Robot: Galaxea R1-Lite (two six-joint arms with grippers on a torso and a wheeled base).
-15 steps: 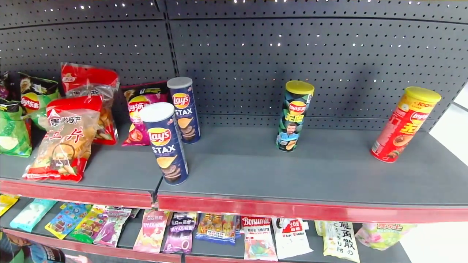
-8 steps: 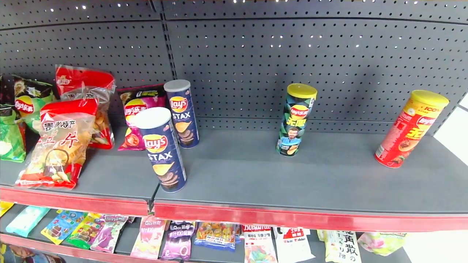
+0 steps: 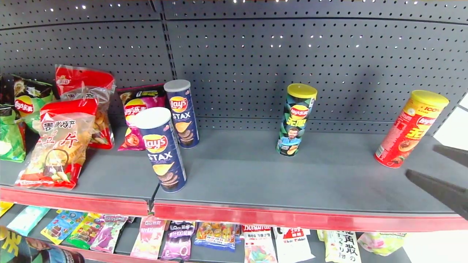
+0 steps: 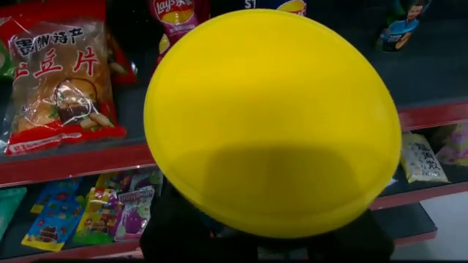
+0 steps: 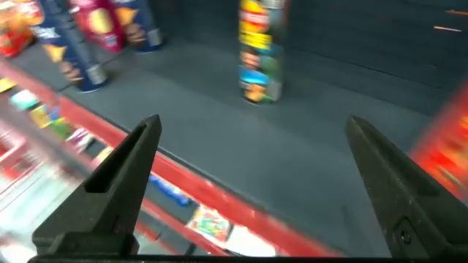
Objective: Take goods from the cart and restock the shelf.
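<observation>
Nearest: left gripper (image 4: 262,242), a dark mass under a tall snack can with a yellow plastic lid and dark printed wall (image 4: 270,120). Fingers hidden behind the lid. The can rests on no support, so I judge it clamped in that gripper. The lid faces the wrist camera square on, so the long axis runs away from it, base end out of sight. Upright or tilted: cannot tell. In the head view the same can (image 3: 34,251) sits low at the robot's left, below the red lip of the grey metal shelf (image 3: 292,175).

Right side: right gripper (image 3: 421,160) is spread wide and carries nothing, at the shelf's front edge, near the red can with a yellow lid (image 3: 407,129) but not touching it.

On the shelf, front to back: a dark blue can with a pale lid (image 3: 161,149) near the lip, and a second blue can (image 3: 181,113) behind it. A black-green can with a yellow lid (image 3: 295,120) stands mid-depth, upright. Crisp bags (image 3: 60,142) lean at the left. Behind them is the grey pegboard back (image 3: 292,62).

The relation that matters is the bare stretch between the front blue can and the black-green can. It lies up, forward and to the right of the held can. The left arm has the load, and the can must clear the red lip and end base-down.
</observation>
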